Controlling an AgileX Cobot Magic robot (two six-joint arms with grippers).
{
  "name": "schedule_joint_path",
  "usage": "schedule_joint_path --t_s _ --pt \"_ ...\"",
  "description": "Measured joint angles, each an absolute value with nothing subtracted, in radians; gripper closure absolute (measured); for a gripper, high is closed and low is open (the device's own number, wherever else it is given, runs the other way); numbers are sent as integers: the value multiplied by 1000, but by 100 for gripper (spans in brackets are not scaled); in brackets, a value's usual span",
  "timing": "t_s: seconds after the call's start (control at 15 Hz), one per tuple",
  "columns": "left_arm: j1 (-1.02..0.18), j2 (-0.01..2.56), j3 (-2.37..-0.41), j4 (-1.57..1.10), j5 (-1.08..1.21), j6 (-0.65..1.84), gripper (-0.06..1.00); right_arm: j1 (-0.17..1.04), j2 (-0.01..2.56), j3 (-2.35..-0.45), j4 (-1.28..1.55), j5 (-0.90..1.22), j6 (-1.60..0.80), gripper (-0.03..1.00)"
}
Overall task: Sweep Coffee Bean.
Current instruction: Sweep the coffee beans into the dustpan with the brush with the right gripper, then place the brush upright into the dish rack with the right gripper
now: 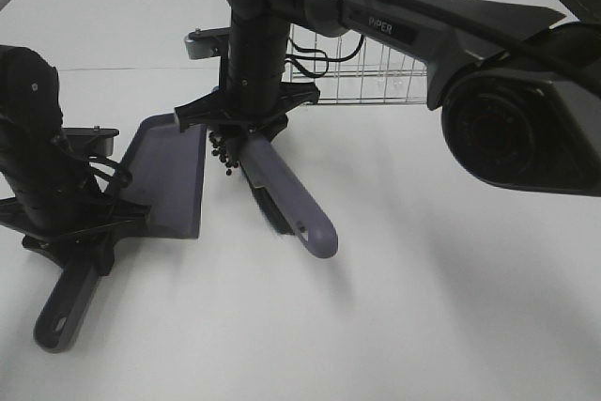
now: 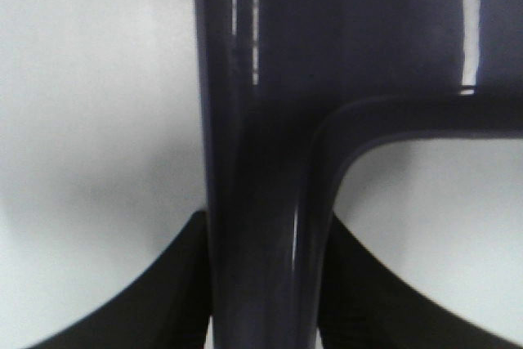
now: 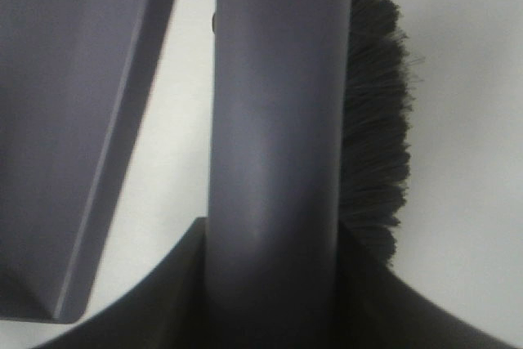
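Coffee bean [image 1: 222, 151]: cluster on surface [image 1: 423, 307], between dustpan [image 1: 169, 171] and brush [image 1: 291, 199], beneath right tool [image 1: 246, 117] clamping brush; left tool [image 1: 80, 237] clamping dustpan.

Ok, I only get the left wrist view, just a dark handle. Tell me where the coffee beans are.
Observer: The coffee beans sit in a loose cluster on the table, just off the dustpan's open edge, beside the brush.
Operator: Report the right hand.
Observer: The right hand is shut on the brush's handle, right by the beans.
Operator: Say what's behind it.
Observer: A wire rack, on the table.
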State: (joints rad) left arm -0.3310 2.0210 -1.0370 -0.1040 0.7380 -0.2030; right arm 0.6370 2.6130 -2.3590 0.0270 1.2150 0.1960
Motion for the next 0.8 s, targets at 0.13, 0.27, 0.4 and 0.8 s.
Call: schedule_joint_path --t_s 0.13,0.27,0.4,0.8 --pt "-333 2024 -1040 -105 741 -203 62 649 2621 -2367 89 1214 190 70" --pt "-333 2025 -1041 -105 743 -201 62 664 2621 -2377 157 1212 165 70" --pt "-333 2025 -1041 -105 743 -199 62 670 2623 -2426 177 1226 164 70" --pt "-333 2025 -1041 -105 743 -186 62 674 2574 -2568 -68 1231 165 70"
